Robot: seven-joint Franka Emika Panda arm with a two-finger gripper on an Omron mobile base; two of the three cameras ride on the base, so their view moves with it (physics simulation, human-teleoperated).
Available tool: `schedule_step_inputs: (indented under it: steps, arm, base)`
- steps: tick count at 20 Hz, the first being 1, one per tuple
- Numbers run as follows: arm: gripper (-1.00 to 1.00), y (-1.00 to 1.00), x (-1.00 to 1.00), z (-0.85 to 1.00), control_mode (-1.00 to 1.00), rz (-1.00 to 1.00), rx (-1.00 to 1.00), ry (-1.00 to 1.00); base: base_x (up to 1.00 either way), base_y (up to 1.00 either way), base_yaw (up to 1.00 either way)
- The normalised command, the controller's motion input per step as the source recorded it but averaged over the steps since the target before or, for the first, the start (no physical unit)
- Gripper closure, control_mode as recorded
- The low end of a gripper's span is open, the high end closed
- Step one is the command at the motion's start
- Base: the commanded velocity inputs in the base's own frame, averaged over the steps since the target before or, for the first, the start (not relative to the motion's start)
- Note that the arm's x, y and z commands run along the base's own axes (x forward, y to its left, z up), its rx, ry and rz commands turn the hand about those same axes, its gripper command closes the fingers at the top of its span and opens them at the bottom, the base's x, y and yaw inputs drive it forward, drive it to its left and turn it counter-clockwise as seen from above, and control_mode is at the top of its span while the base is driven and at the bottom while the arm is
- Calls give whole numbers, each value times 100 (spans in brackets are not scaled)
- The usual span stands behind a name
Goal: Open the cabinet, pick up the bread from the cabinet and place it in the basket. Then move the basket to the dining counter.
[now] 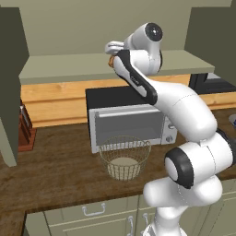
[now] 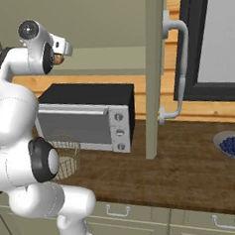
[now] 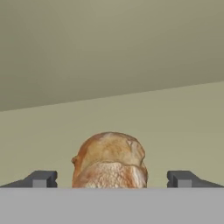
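golden-brown bread (image 3: 109,159) sits on the cabinet (image 1: 115,64) shelf, centred between my gripper's (image 3: 111,179) spread fingers, untouched; its base is cut off. from the base cameras my wrist hides most of it.

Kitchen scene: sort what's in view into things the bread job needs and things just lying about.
Job:
bread, on the cabinet shelf between the open gripper fingers
basket, on the worktop

Lying about:
toaster oven
bowl of blueberries
knife block
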Motion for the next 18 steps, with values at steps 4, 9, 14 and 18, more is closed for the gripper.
schedule_step_inputs:
  steps: [4, 9, 14, 18]
  arm:
    - [-100, 3, 1, -9, -100, 0, 0, 0]
    - [-100, 0, 9, -2, -100, 0, -3, 0]
    - [-100, 8, 9, -6, -100, 0, -5, 1]
    - [-100, 16, 0, -12, -100, 2, -3, 1]
  base:
    - [0, 0, 0]
    - [0, 0, 0]
    - [0, 0, 0]
    - [0, 0, 0]
